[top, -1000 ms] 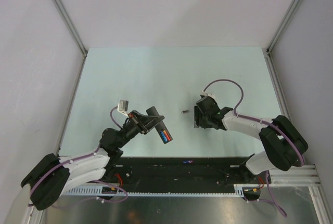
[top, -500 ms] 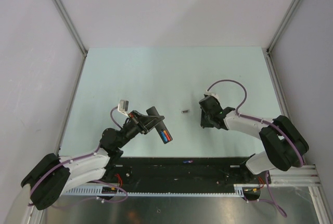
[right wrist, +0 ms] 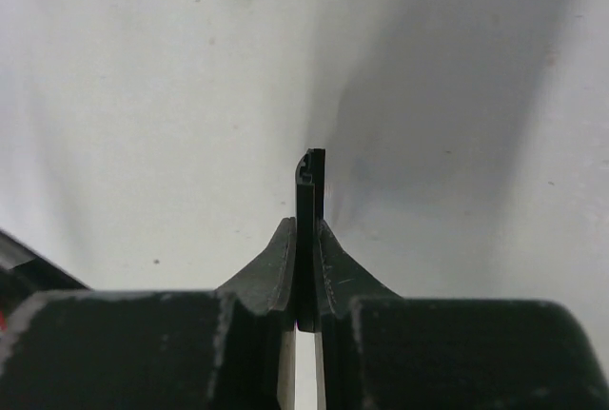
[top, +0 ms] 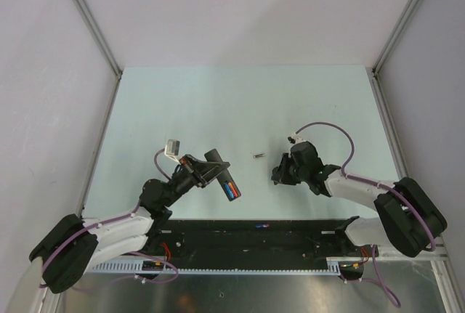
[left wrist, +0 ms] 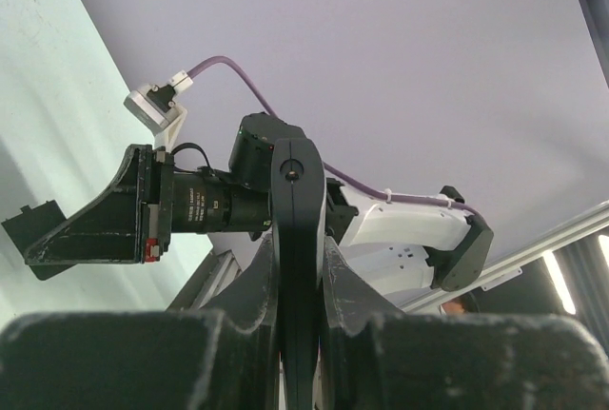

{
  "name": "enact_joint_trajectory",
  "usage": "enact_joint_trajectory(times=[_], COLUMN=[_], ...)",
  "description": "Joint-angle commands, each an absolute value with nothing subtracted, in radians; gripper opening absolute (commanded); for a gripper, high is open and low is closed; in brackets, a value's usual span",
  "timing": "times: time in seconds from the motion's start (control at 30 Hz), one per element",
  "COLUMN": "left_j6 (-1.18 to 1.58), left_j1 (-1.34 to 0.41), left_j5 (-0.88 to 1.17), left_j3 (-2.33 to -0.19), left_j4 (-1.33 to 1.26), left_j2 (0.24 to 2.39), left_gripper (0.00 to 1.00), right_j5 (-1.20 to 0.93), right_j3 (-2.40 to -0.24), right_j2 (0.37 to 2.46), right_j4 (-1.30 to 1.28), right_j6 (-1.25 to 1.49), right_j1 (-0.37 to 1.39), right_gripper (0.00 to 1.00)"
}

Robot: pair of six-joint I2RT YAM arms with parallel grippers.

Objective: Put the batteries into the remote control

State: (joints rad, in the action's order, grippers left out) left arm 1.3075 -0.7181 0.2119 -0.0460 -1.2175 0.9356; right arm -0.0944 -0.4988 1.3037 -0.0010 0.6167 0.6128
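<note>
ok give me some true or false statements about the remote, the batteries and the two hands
The left hand is closed on the remote. True.
Blue and red batteries sit in the remote. True.
The right hand is wide open. False: it is closed and empty.
The loose battery is held by the right hand. False: it lies on the table, apart from both hands and between them.
</note>
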Motion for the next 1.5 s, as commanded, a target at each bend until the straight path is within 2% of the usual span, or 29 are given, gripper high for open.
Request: enact_joint_trajectory(times=[0.0,0.27,0.37,0.4,0.5,0.6,0.83,0.97,1.2,1.47], left_j6=[1.292,1.292,1.290,1.290,1.289,1.289,1.285,1.285,1.287,1.287], left_j1=[-0.729,-0.729,-0.729,-0.729,-0.730,-0.732,-0.733,-0.733,-0.733,-0.733], left_j5=[0.209,0.204,0.201,0.202,0.206,0.209,0.209,0.209,0.212,0.213], left_j3=[0.038,0.048,0.043,0.041,0.034,0.029,0.021,0.021,0.021,0.035], left_j4=[-1.259,-1.259,-1.258,-1.258,-1.259,-1.259,-1.258,-1.259,-1.259,-1.258], left_j2=[0.930,0.920,0.930,0.933,0.946,0.957,0.962,0.960,0.950,0.920], left_gripper=[0.00,0.00,0.00,0.00,0.00,0.00,0.00,0.00,0.00,0.00], right_j5=[-0.276,-0.247,-0.207,-0.196,-0.150,-0.114,-0.013,0.083,0.215,0.324], right_j3=[-0.448,-0.405,-0.405,-0.405,-0.405,-0.407,-0.435,-0.518,-0.718,-0.805], right_j2=[1.328,1.400,1.396,1.390,1.355,1.313,1.206,1.178,1.351,1.496], right_j4=[0.256,0.258,0.210,0.196,0.138,0.077,-0.089,-0.211,-0.354,-0.436], right_j6=[0.702,0.704,0.695,0.689,0.673,0.663,0.631,0.608,0.658,0.690], right_j1=[0.577,0.542,0.537,0.534,0.532,0.528,0.525,0.604,0.761,0.818], right_gripper=[0.00,0.08,0.20,0.29,0.42,0.49,0.55,0.57,0.62,0.64])
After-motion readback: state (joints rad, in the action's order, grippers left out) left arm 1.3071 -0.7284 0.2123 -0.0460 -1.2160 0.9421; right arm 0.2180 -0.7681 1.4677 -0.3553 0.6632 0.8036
